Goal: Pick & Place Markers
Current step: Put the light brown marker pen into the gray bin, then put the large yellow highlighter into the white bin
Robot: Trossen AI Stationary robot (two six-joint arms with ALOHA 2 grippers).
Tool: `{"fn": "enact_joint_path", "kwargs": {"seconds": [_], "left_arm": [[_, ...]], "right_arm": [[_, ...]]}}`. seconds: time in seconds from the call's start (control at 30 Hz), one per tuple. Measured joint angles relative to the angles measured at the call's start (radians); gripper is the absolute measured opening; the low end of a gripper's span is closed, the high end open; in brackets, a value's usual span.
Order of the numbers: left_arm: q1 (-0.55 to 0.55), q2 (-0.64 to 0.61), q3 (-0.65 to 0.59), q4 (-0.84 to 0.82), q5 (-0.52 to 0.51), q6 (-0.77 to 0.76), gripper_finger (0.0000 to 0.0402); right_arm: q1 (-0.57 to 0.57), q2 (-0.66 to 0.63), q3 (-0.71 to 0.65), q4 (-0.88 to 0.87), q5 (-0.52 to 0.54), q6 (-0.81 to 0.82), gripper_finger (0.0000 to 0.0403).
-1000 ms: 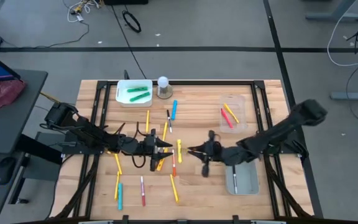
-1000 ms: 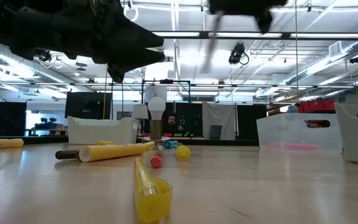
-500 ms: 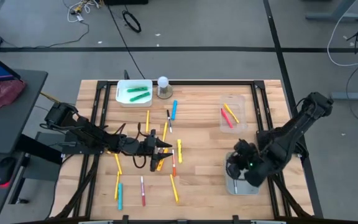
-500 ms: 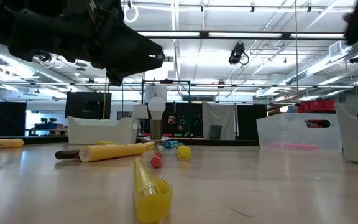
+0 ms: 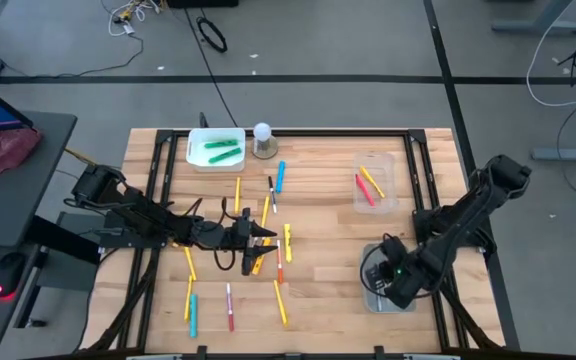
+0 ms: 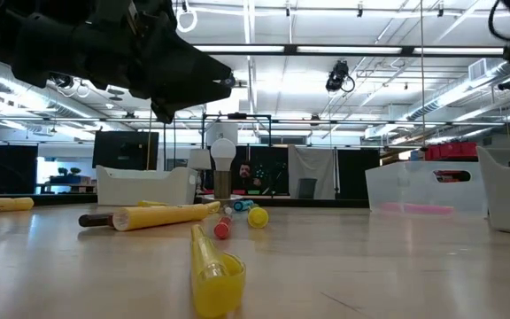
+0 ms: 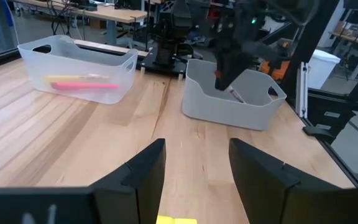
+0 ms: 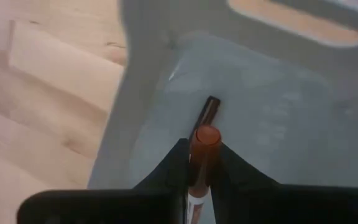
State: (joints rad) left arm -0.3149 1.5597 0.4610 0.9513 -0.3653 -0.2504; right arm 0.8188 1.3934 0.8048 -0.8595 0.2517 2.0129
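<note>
high view: the right gripper (image 5: 380, 281) hangs over the grey bin (image 5: 405, 298) at the table's (image 5: 328, 190) near right edge. the left gripper (image 5: 264, 236) hovers mid-table among scattered markers (image 5: 282, 303). 2 more markers lie in the clear bin (image 5: 376, 183), green ones in the white bin (image 5: 215, 149).

low view: yellow markers (image 6: 162, 215) lie on the wood beneath the left arm.

left wrist view: the left gripper (image 7: 192, 179) has its fingers spread apart, holding nothing.

right wrist view: the right gripper (image 8: 202, 163) is clamped on a brown-capped marker (image 8: 202, 155) above the grey bin's floor, where another marker (image 8: 207, 110) lies.
</note>
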Motion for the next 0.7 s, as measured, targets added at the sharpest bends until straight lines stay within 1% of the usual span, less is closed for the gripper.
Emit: {"fn": "enact_joint_path", "kwargs": {"seconds": [0.13,0.3,0.43,0.53,0.7], "left_arm": [[0.0,0.0,0.0,0.0,0.0,0.0,0.0183],[0.0,0.0,0.0,0.001,-0.026,0.0,0.0183],[0.0,0.0,0.0,0.001,-0.034,0.0,0.0183],[0.0,0.0,0.0,0.001,-0.034,0.0,0.0183],[0.0,0.0,0.0,0.002,-0.034,0.0,0.0183]], "right_arm": [[-0.005,-0.006,-0.08,0.091,-0.025,0.027,0.0034],[-0.011,-0.006,-0.149,0.159,-0.05,0.048,0.0053],[-0.01,-0.007,-0.163,0.16,-0.047,0.048,0.0072],[-0.01,-0.007,-0.164,0.154,-0.019,0.044,0.0087],[-0.011,-0.017,-0.163,0.147,0.006,-0.011,0.0119]]}}
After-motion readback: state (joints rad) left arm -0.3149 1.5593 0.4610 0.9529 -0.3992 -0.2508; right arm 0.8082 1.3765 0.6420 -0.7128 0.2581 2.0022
